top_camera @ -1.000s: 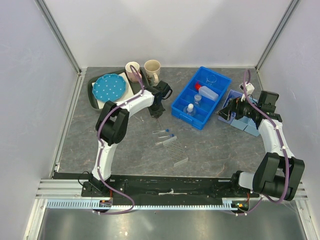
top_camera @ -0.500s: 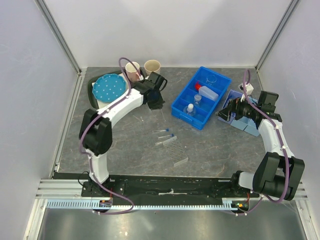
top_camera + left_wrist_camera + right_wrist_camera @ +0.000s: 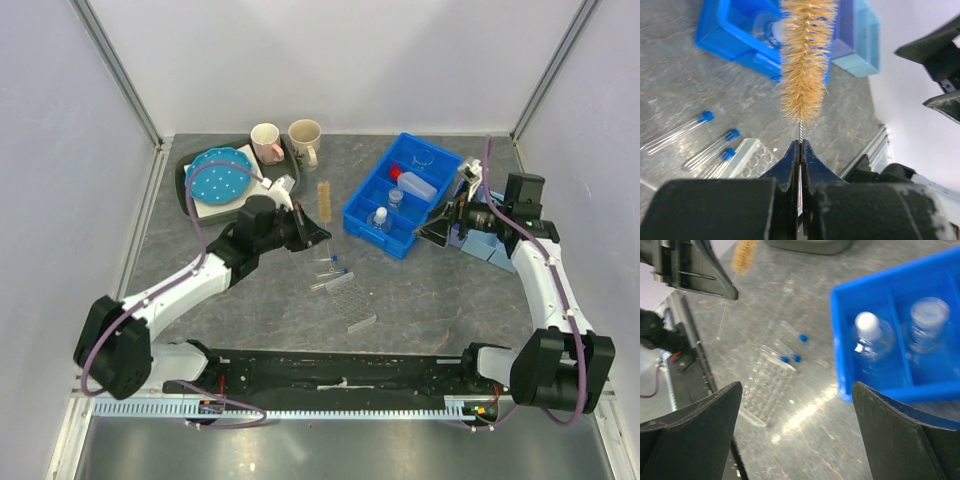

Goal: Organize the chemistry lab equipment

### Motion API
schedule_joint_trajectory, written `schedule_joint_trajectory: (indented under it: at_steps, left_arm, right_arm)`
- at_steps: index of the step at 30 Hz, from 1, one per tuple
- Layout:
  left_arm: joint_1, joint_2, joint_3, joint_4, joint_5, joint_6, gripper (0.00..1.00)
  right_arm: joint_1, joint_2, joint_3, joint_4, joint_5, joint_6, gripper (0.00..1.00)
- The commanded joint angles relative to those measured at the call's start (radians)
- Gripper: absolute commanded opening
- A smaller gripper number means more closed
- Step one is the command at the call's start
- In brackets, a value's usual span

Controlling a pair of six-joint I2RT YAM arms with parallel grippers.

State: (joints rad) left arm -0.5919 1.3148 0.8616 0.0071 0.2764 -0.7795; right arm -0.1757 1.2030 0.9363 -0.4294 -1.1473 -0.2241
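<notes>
My left gripper (image 3: 312,234) is shut on the thin wire stem of the tan bristle brush (image 3: 324,198), held above the table left of the blue bin (image 3: 358,212). In the left wrist view the bristles (image 3: 806,60) stick straight out from the closed fingertips (image 3: 793,156). Blue-capped clear tubes (image 3: 328,265) lie loose beside the clear tube rack (image 3: 343,289). The red-capped squeeze bottle (image 3: 412,184) and the small beaker (image 3: 423,157) sit in the bin. My right gripper (image 3: 436,228) hangs open and empty at the bin's right edge, with the rack (image 3: 767,390) off to the front left.
Pink and beige mugs (image 3: 266,141) stand at the back beside the blue dotted plate (image 3: 218,178) on its grey tray (image 3: 186,186). Light blue boxes (image 3: 492,247) sit right of the bin. The clear rack's other end lies nearer the front.
The left arm has swung out from near the mugs toward the table's middle, with the brush now showing in its grip. The right gripper has shifted slightly left toward the bin.
</notes>
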Motion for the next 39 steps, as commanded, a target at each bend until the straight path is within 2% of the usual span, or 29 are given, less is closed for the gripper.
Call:
schedule_joint_trajectory:
  at_steps: [1, 2, 5, 9, 12, 16, 21, 24, 25, 26, 27, 29, 30, 31, 32, 33, 35, 36, 37, 39]
  left_arm:
    - [-0.019, -0.138, -0.169, 0.421, 0.044, -0.073, 0.02]
    - [-0.031, -0.150, -0.189, 0.495, 0.034, -0.082, 0.02]
    - [-0.072, -0.186, -0.243, 0.568, -0.029, -0.110, 0.02]
    - [-0.115, -0.195, -0.260, 0.643, -0.108, -0.141, 0.02]
    - [-0.137, -0.195, -0.262, 0.672, -0.157, -0.156, 0.02]
    - [-0.149, -0.192, -0.253, 0.686, -0.190, -0.161, 0.02]
    - [-0.157, -0.163, -0.240, 0.686, -0.186, -0.164, 0.02]
    - [-0.161, -0.146, -0.233, 0.695, -0.183, -0.167, 0.02]
    - [-0.163, -0.143, -0.231, 0.697, -0.186, -0.167, 0.02]
    - [-0.164, -0.140, -0.231, 0.702, -0.186, -0.167, 0.02]
    - [-0.164, -0.138, -0.231, 0.703, -0.187, -0.168, 0.02]
    - [-0.164, -0.137, -0.231, 0.703, -0.184, -0.168, 0.02]
    - [-0.164, -0.138, -0.231, 0.700, -0.183, -0.168, 0.02]
    - [-0.163, -0.141, -0.230, 0.694, -0.181, -0.165, 0.03]
    - [-0.161, -0.146, -0.227, 0.680, -0.174, -0.158, 0.09]
    - [-0.160, -0.167, -0.223, 0.651, -0.169, -0.130, 0.28]
    - [-0.148, -0.199, -0.211, 0.585, -0.177, -0.095, 0.57]
    - [-0.138, -0.234, -0.204, 0.508, -0.178, -0.078, 0.78]
    - [-0.128, -0.256, -0.182, 0.464, -0.172, -0.060, 0.86]
    - [-0.076, -0.297, -0.145, 0.356, -0.145, 0.011, 0.95]
  right_arm:
    - [0.165, -0.020, 0.111, -0.058, -0.037, 0.032, 0.98]
    - [0.212, -0.011, 0.131, -0.057, -0.019, 0.057, 0.98]
    - [0.367, 0.021, 0.147, -0.029, 0.069, 0.161, 0.98]
    - [0.569, 0.070, 0.200, -0.025, 0.161, 0.215, 0.98]
    - [0.631, 0.121, 0.223, -0.016, 0.193, 0.253, 0.98]
    - [0.648, 0.161, 0.231, 0.006, 0.238, 0.279, 0.97]
    - [0.671, 0.182, 0.220, 0.109, 0.202, 0.405, 0.88]
    - [0.673, 0.201, 0.214, 0.171, 0.181, 0.488, 0.74]
    - [0.673, 0.205, 0.213, 0.188, 0.170, 0.512, 0.57]
    - [0.673, 0.216, 0.208, 0.214, 0.163, 0.528, 0.48]
    - [0.673, 0.219, 0.206, 0.222, 0.158, 0.551, 0.27]
    - [0.673, 0.227, 0.206, 0.222, 0.165, 0.549, 0.09]
    - [0.670, 0.224, 0.208, 0.216, 0.172, 0.546, 0.02]
    - [0.667, 0.222, 0.205, 0.205, 0.182, 0.525, 0.00]
    - [0.660, 0.216, 0.202, 0.180, 0.188, 0.505, 0.00]
    - [0.642, 0.208, 0.199, 0.155, 0.199, 0.481, 0.00]
    - [0.608, 0.190, 0.196, 0.091, 0.228, 0.404, 0.00]
    - [0.566, 0.184, 0.197, 0.060, 0.241, 0.369, 0.00]
    - [0.544, 0.167, 0.205, 0.022, 0.259, 0.289, 0.00]
    - [0.466, 0.152, 0.232, -0.086, 0.306, 0.197, 0.00]
